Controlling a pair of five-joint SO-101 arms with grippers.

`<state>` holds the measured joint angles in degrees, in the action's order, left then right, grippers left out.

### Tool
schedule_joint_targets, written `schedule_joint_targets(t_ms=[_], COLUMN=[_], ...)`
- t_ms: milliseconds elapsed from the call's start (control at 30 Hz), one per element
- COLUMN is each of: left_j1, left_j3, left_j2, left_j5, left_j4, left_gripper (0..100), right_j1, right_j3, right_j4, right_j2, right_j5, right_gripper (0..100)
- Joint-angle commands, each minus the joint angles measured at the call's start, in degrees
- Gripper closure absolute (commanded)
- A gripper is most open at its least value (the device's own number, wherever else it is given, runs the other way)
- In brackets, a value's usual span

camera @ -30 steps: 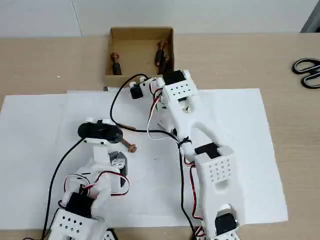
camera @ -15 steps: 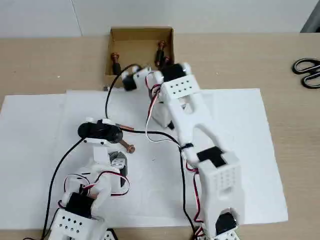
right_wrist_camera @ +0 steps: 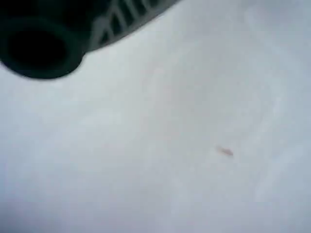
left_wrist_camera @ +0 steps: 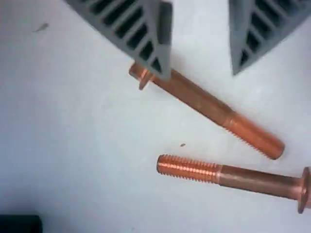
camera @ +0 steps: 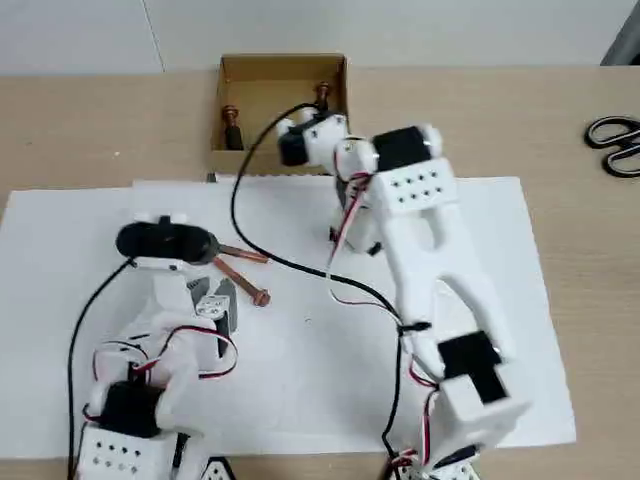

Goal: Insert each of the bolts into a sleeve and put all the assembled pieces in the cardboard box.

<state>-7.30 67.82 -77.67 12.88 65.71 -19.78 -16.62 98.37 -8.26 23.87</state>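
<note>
High view, starting at the left: the left gripper (camera: 213, 293) hangs low over the white paper sheet (camera: 60, 250). Its wrist view shows its two ribbed fingers (left_wrist_camera: 141, 34) spread apart with nothing between them, one tip over the flanged head of a bolt. Two bare copper bolts lie on the sheet. The nearer bolt (left_wrist_camera: 209, 108) is under that fingertip, and the second bolt (left_wrist_camera: 228, 175) is close by, not touching the first. Neither wears a sleeve.

Further along, toward the table's far edge, the cardboard box (camera: 283, 62) holds at least two finished assemblies. One assembled piece (camera: 231, 125) is by its left wall and another piece (camera: 322, 94) is by its right wall, partly behind the right arm (camera: 430, 230). That arm stretches toward the box, and the right gripper (right_wrist_camera: 124, 19) hovers above bare paper. It is closed on a dark tube (right_wrist_camera: 34, 48), possibly a sleeve.

Judging by this, the job is partly done: two bolts need sleeving and boxing.
</note>
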Motion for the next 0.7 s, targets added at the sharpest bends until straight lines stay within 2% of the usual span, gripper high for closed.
schedule_joint_targets(t_ms=[0, 200, 333, 567, 667], left_j1=[0.3, 0.4, 0.4, 0.3, 0.2], left_j3=[-11.2, -28.0, -38.2, -48.7, -49.6], left_j2=[9.4, 31.2, 42.5, 54.9, 57.5], left_j5=[-0.4, -2.5, -8.9, -22.9, -37.0], left_j4=[4.1, 9.2, 14.0, 20.0, 22.9], left_gripper=[92, 92, 92, 94, 94], right_j1=[1.6, 3.8, 6.7, 12.6, 13.8], right_j3=[4.9, 13.5, 17.8, 26.5, 30.9], right_j4=[1.0, 0.7, 0.7, 0.2, -0.4], right_j2=[6.5, 13.4, 17.5, 24.7, 27.9], right_j5=[-0.7, -0.7, -0.4, -0.3, 1.4], right_gripper=[99.6, 99.5, 99.5, 99.5, 99.4])
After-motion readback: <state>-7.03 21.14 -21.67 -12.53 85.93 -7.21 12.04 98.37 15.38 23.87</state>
